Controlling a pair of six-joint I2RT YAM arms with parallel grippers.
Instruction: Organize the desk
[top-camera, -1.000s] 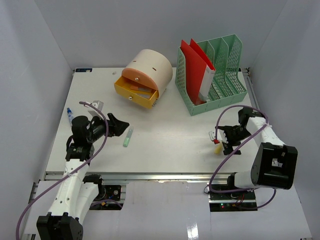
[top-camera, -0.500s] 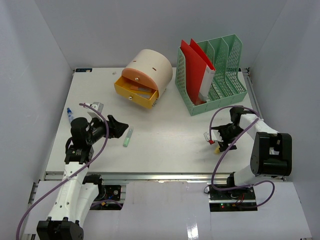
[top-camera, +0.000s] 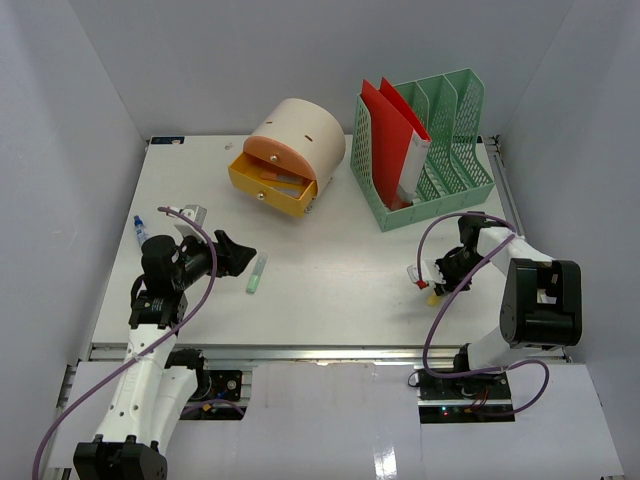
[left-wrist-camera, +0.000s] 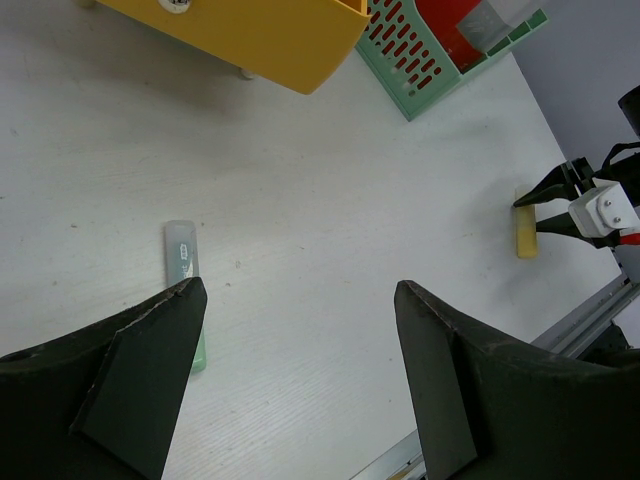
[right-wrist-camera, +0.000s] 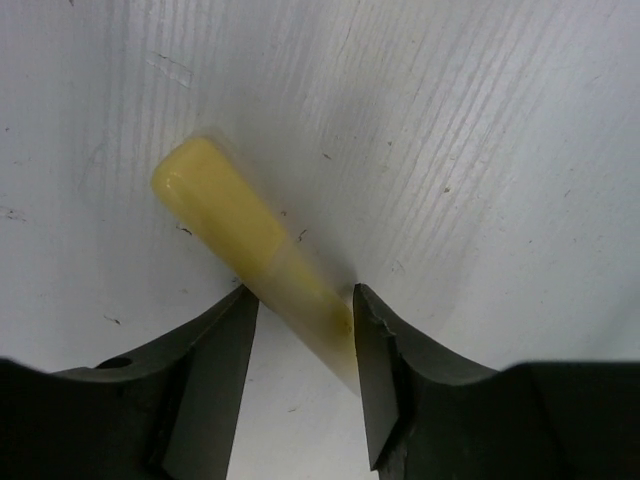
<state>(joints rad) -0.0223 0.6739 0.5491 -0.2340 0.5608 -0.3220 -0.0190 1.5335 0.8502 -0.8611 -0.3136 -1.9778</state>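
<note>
The white desk (top-camera: 340, 300) carries the loose items. A yellow highlighter (top-camera: 435, 296) (right-wrist-camera: 228, 215) lies at the right front, and my right gripper (top-camera: 433, 284) (right-wrist-camera: 300, 298) is down on it, one finger pressed against each side of its slanted body. My left gripper (top-camera: 240, 253) (left-wrist-camera: 298, 290) hovers wide open at the left, holding nothing. A pale green tube (top-camera: 256, 272) (left-wrist-camera: 182, 262) lies flat just beside its left finger. The left wrist view also shows the highlighter (left-wrist-camera: 526, 236) far off, with the right gripper (left-wrist-camera: 560, 200) on it.
A cream domed organizer (top-camera: 300, 135) with its yellow drawer (top-camera: 270, 188) pulled out stands at the back centre. A green file rack (top-camera: 440, 150) holding red folders (top-camera: 385, 130) is at the back right. A blue pen (top-camera: 139, 230) lies at the left edge.
The right gripper moved a little left and down onto the yellow highlighter and its jaws closed in against it. The left arm has barely moved.
</note>
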